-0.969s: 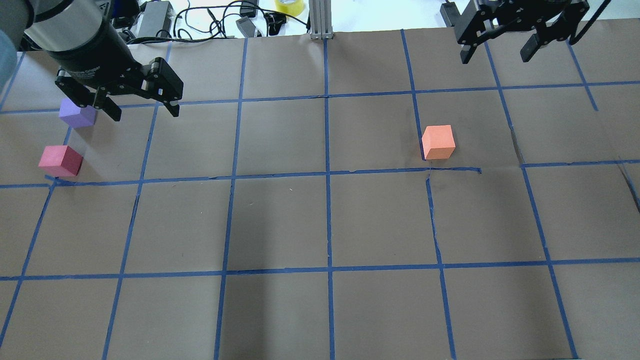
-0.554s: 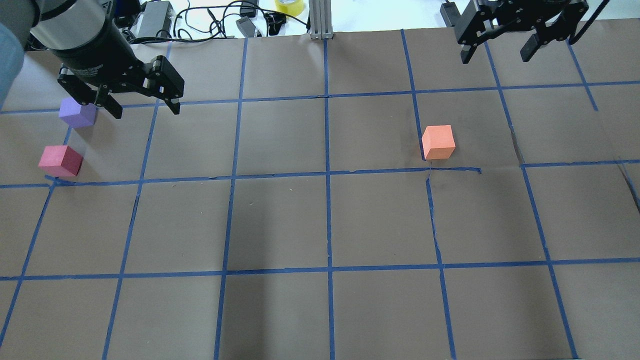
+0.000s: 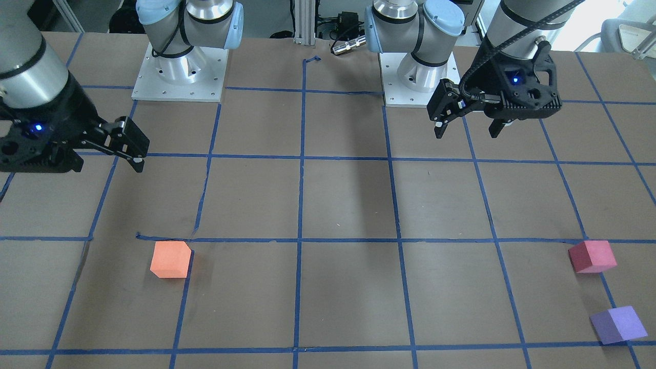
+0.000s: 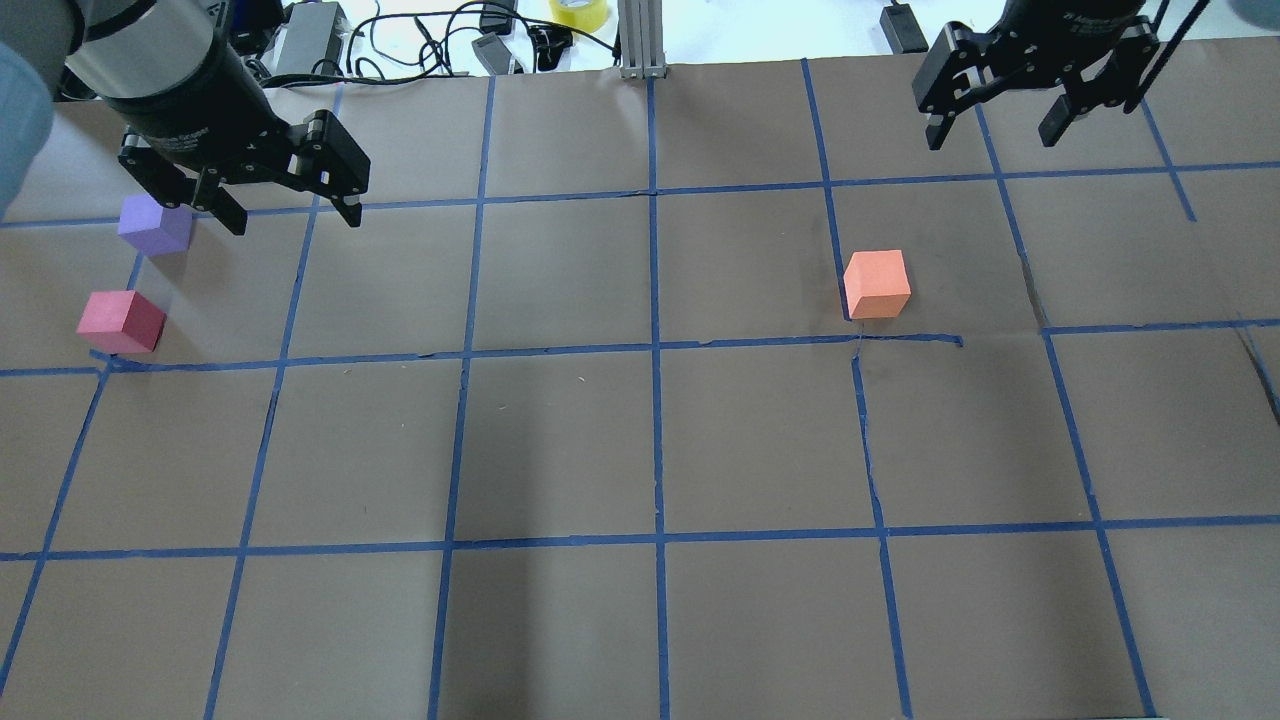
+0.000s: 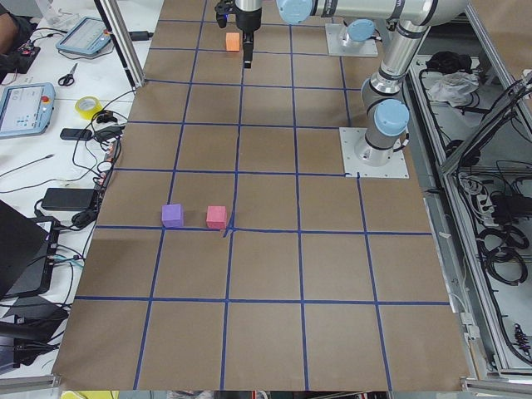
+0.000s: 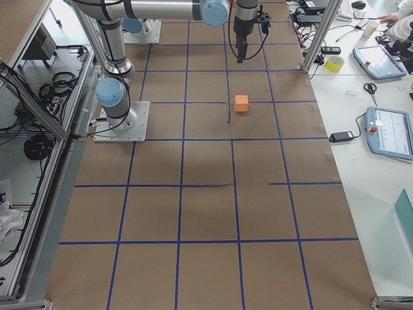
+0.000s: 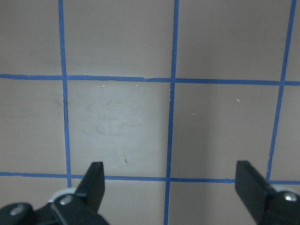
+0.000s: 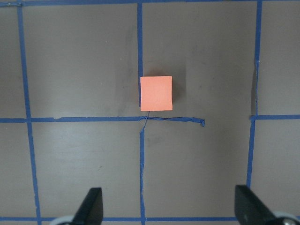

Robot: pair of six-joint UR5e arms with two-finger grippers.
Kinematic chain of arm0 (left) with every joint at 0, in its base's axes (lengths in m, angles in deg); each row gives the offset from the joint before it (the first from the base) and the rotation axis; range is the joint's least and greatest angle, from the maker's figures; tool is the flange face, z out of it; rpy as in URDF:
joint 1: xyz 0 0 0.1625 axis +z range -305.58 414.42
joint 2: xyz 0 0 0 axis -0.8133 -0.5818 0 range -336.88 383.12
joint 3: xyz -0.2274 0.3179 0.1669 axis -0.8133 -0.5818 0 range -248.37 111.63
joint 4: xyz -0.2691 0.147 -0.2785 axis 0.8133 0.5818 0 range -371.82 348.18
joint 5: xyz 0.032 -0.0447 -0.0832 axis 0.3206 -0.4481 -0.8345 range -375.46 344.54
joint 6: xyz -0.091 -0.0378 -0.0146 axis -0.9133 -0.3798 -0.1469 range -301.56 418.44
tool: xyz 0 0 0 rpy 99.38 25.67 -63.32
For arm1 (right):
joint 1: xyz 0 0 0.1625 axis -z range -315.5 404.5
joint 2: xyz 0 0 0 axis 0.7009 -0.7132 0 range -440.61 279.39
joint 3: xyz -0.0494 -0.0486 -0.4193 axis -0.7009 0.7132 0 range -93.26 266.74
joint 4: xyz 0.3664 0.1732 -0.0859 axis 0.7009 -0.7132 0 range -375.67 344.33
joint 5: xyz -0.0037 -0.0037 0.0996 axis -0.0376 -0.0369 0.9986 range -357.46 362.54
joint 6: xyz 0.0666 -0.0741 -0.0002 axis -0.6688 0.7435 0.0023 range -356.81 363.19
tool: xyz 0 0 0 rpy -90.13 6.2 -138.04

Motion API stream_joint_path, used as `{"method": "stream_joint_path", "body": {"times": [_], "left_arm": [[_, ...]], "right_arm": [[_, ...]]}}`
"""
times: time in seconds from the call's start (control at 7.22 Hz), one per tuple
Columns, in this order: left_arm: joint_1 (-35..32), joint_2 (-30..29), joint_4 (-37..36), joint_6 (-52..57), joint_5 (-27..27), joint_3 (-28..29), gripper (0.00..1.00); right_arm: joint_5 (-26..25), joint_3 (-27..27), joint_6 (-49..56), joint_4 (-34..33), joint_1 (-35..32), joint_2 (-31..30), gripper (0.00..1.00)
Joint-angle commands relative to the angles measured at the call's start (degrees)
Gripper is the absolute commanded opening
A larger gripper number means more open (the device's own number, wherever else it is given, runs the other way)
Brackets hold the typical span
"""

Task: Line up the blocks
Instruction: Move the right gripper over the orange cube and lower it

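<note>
Approach step: right gripper, wide open like the left gripper, likely must descend onto the orange block next.

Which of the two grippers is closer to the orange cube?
The right. The right gripper hangs open in the air near the orange cube, not touching it; the left gripper is far across the table, high in the air.
</note>
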Motion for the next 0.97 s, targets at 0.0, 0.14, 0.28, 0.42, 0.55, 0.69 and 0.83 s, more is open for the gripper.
{"method": "stream_joint_path", "body": {"times": [0.0, 0.14, 0.28, 0.42, 0.55, 0.69, 0.83], "left_arm": [[0.1, -0.01, -0.02, -0.1, 0.04, -0.02, 1.0], [0.1, -0.01, -0.02, -0.02, 0.04, -0.02, 1.0], [0.1, -0.01, -0.02, 0.07, 0.12, -0.11, 1.0], [0.1, -0.01, -0.11, 0.07, 0.12, -0.2, 1.0], [0.1, -0.01, -0.89, -0.02, 0.04, -0.29, 1.0], [0.1, -0.01, -0.99, -0.02, 0.04, -0.29, 1.0], [0.1, -0.01, -1.25, -0.02, 0.12, -0.29, 1.0]], "right_arm": [[-0.9, -5.17, -0.28, -12.99, 0.04, 7.62, 1.0], [-0.99, -7.37, -0.54, -13.92, 0.13, 9.04, 1.0], [-1.08, -9.31, -0.46, -18.37, 0.13, 9.75, 1.0], [-0.99, -11.68, -0.54, -21.46, 0.13, 10.1, 1.0], [-0.9, -13.7, -0.54, -24.62, 0.13, 10.37, 1.0], [-0.64, -14.33, -0.63, -27.7, 0.04, 11.5, 1.0], [-0.29, -14.34, -0.63, -28.08, 0.04, 12.99, 1.0]]}}
